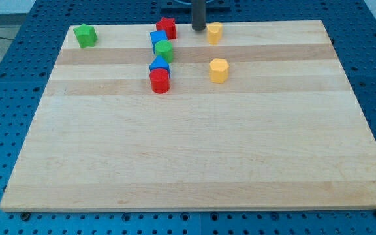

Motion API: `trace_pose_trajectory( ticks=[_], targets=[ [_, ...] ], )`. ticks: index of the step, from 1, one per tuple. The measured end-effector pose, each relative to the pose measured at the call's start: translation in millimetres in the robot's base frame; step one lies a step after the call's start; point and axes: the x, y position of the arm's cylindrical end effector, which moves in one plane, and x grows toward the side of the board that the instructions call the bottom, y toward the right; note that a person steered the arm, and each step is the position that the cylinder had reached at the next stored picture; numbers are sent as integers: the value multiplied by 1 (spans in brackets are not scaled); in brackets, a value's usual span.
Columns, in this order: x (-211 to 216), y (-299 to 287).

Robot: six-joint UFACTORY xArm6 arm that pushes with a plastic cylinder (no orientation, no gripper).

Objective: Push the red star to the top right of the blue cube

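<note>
Nearest stuff first: red cylinder with a blue triangular block touching right behind it, and a yellow hexagon block off to the view's right. Further back there's a green round block, then the blue cube. The red star already sits against the cube's top right corner, so looks basically done to me. My tip is moving between the star and a yellow block at the bench far edge. Green star sits far left. No jaws on this end effector, just a rod, holding nothing.

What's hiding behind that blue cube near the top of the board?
Right behind the blue cube, toward the view's top right, sits the red star; the cube covers its lower left edge. My tip is moving to the star's right, beside a yellow block.
</note>
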Motion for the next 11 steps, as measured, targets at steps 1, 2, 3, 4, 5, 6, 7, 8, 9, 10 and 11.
trace_pose_trajectory(
  ticks=[1,2,3,4,5,6,7,8,9,10,11],
  targets=[
    [2,-44],
    [30,-93],
    [13,-94],
    [-1,-110],
    [2,-159],
    [15,-126],
    [41,-65],
    [79,-41],
    [103,-12],
    [70,59],
    [52,102]
  ],
)
